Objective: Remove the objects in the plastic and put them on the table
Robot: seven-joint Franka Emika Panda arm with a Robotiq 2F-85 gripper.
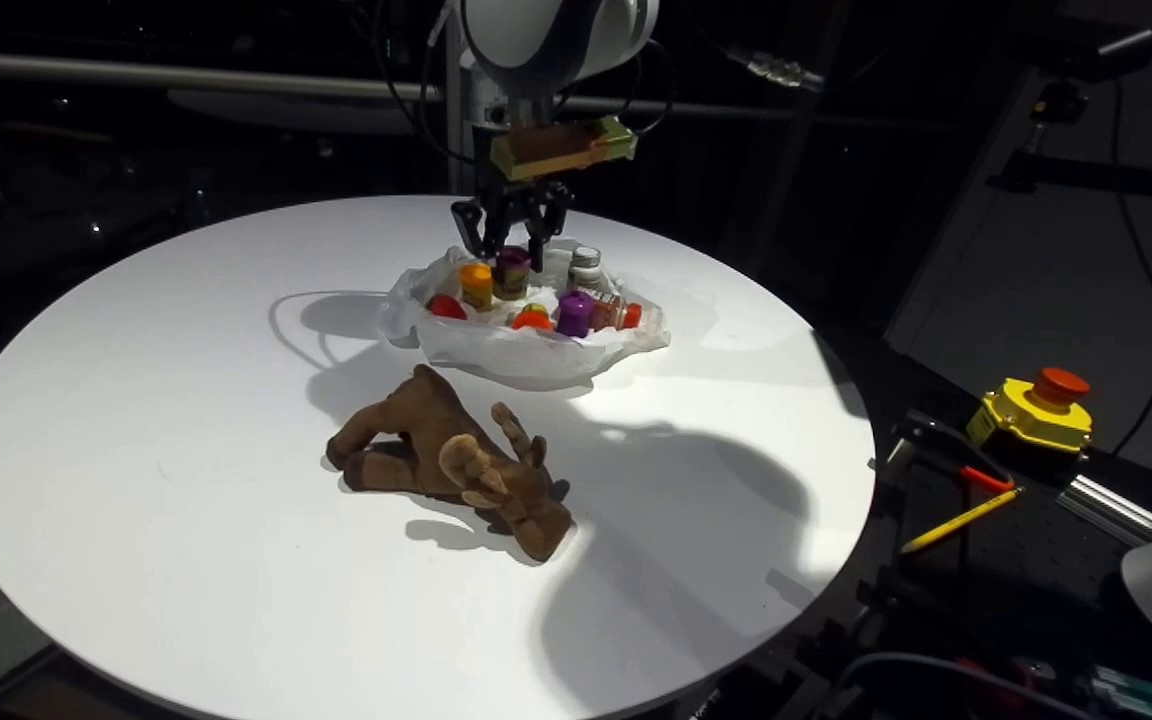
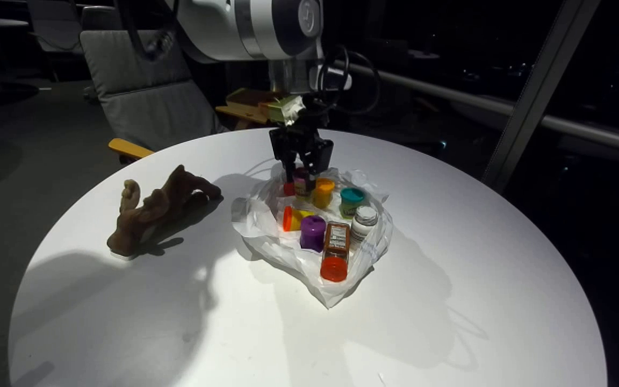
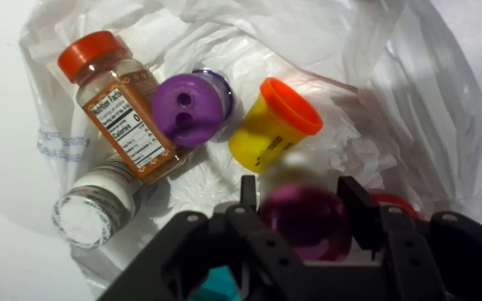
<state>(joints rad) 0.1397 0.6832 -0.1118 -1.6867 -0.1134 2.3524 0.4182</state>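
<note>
In the wrist view, the purple-lidded tub (image 3: 306,228) is blurred, the teal lid (image 3: 216,286) mostly hidden.

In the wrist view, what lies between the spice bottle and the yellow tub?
The purple piece sits between spice bottle and yellow tub, as the wrist view shows.

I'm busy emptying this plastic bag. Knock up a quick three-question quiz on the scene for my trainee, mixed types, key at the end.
1. Multiple choice: in the wrist view, what is between the jaws of the black two-jawed pincer?
A) a white-capped cylindrical bottle
B) a small round tub with a dark purple lid
C) a clear spice jar with an orange-red cap

2. True or false: the brown plush animal with antlers lies on the round white table, outside the translucent whitish plastic bag.

3. Short answer: how does the yellow cylindrical tub with an orange lid rest, upright or on its side?

Key: 1. B; 2. True; 3. On its side.
</note>
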